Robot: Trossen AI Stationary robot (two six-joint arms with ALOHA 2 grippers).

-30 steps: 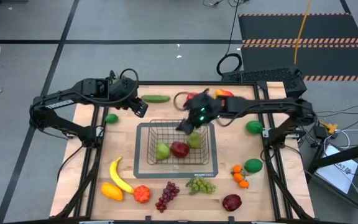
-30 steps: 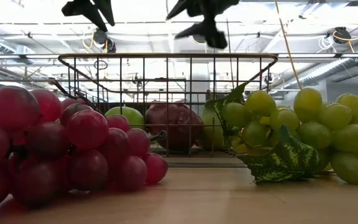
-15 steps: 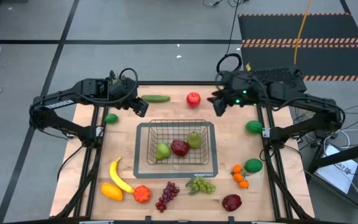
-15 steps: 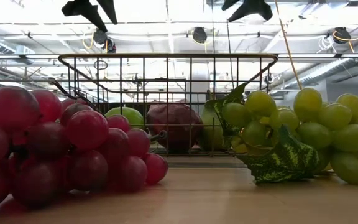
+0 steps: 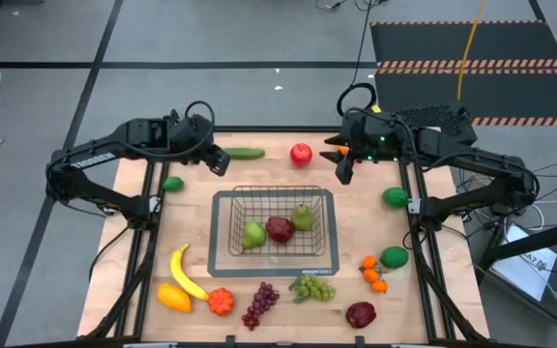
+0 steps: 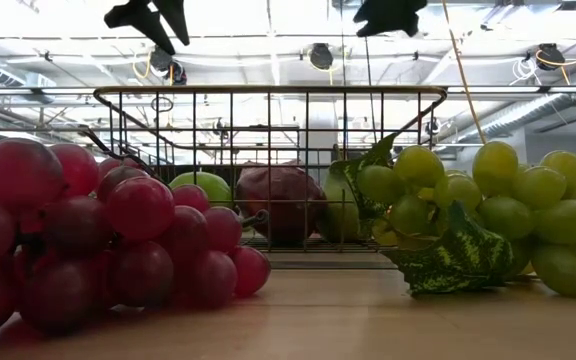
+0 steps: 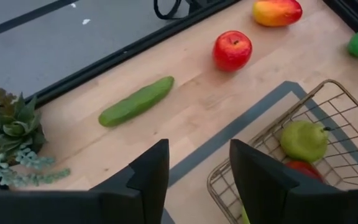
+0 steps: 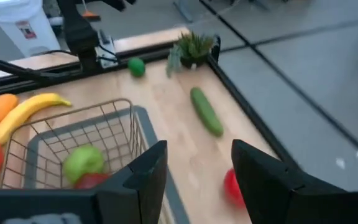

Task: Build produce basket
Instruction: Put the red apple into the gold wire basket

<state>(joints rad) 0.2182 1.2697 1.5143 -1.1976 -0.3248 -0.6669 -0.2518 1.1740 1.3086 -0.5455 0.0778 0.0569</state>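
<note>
Nearest me: rectangular silvery wire-mesh basket [image 5: 273, 230], holding two green pears and a red apple. Beyond it, my empty right gripper [image 5: 342, 173], fingers part open, hovers just beside the round red plastic apple [image 5: 301, 153]. My left gripper [image 5: 219, 160], also part open and empty, is closer to the long green cucumber [image 5: 244, 153], lying crosswise along the far edge.

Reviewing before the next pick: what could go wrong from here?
1. The right tool hangs open near the red plastic apple; being round, it may roll toward the table's far edge if nudged.
2. The left tool, open, sits by the green plastic cucumber; both arms converging there might collide.
3. The low-walled wire mesh basket could shift if a finger clips its rim.
</note>
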